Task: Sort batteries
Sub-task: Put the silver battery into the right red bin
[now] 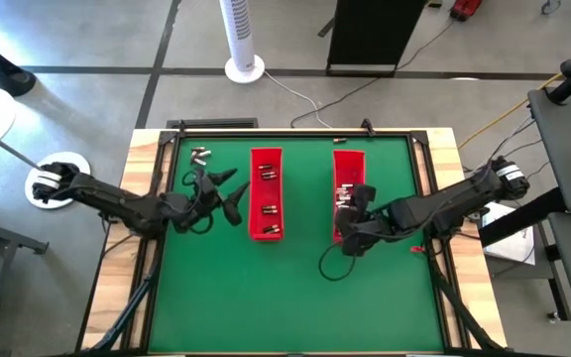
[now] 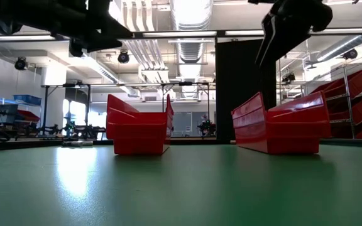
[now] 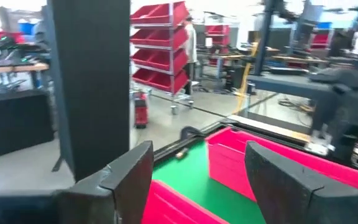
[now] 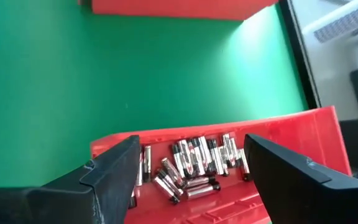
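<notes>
While the open, empty right tool (image 1: pixel 346 220) hangs over its tray's (image 1: pixel 348 159) batteries (image 4: pixel 191 163), the left tool (image 1: pixel 228 193), also open, moves beside the other tray (image 1: pixel 266 155).

The batteries (image 4: pixel 191 163) heaped in the right red tray (image 4: pixel 316 134) look like polished metal, silvery with dark ends. Both this tray and the left red tray (image 1: pixel 266 193) look like smooth, slightly glossy plastic. The green table mat (image 1: pixel 295 297) beneath them is matt yet catches a soft sheen. Around the mat runs a pale wooden table edge (image 1: pixel 145 149) with visible grain.
</notes>
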`<act>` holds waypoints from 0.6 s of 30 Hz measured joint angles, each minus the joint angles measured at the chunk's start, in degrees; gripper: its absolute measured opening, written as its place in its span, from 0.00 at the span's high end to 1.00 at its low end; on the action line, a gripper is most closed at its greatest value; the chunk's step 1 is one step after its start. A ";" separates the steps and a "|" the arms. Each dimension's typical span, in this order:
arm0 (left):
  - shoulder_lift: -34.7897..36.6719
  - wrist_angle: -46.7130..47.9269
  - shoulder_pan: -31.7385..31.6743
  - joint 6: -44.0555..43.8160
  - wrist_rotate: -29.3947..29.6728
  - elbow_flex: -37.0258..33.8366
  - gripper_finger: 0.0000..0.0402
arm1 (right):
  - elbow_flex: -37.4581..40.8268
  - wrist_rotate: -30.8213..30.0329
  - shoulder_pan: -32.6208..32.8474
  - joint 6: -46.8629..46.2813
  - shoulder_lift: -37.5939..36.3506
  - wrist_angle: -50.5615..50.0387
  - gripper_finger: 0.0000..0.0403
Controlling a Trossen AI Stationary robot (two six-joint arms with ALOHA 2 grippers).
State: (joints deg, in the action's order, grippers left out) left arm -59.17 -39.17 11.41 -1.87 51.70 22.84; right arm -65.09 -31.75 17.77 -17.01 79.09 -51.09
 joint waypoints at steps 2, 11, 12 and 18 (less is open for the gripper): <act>0.45 0.86 -2.44 -1.51 -1.44 -0.01 0.40 | -0.08 -1.21 1.24 -0.29 0.00 0.20 0.30; 0.98 11.99 -17.63 -12.89 -14.13 2.65 0.38 | 0.10 -4.84 6.42 -3.01 0.09 0.90 0.31; 0.94 16.35 -19.45 -13.86 -15.02 4.55 0.38 | 0.10 -5.36 6.84 -3.32 0.09 1.17 0.31; -1.63 44.31 -27.59 -16.70 -15.89 20.21 0.40 | 2.01 -11.18 8.97 -6.82 0.13 7.17 0.29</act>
State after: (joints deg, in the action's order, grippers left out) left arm -60.80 5.14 -16.18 -18.57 35.81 43.04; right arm -63.08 -42.92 26.74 -23.83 79.22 -43.92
